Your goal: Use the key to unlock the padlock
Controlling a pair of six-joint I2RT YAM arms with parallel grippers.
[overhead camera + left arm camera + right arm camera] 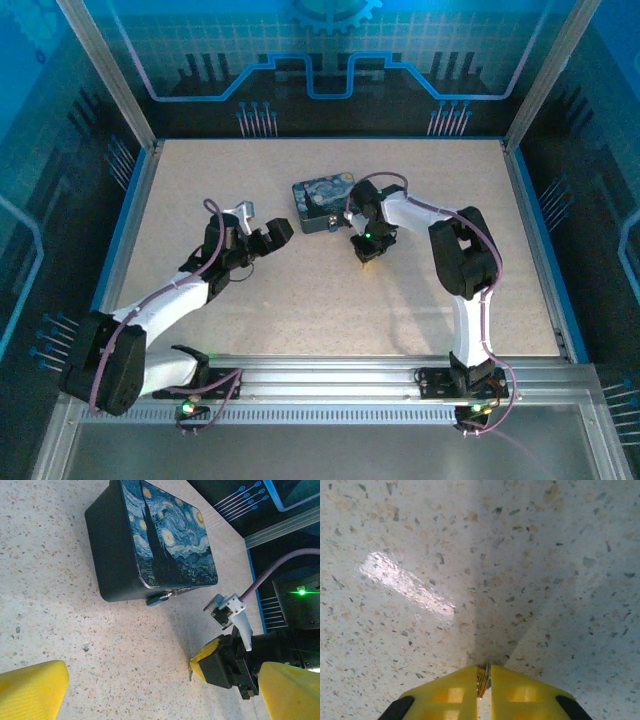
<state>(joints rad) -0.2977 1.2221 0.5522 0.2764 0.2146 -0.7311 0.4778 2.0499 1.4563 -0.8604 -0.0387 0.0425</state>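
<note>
Blue-cyan cast on walls (60,200) around table (330,300); table surface bright, evenly lit from above. Soft, faint shadows on table. Right wrist view: white glare streak on table, left of centre, broad diffuse shadow beside it. Top view slightly soft.

This is a robot test cell in a lab. A speckled desk (320,310) is walled behind and on both sides by blue circuit-printed panels (330,40) in aluminium posts (105,75). A left arm (170,300) and a right arm (465,270) are bolted to a slotted rail (340,372) along the desk's near edge.
</note>
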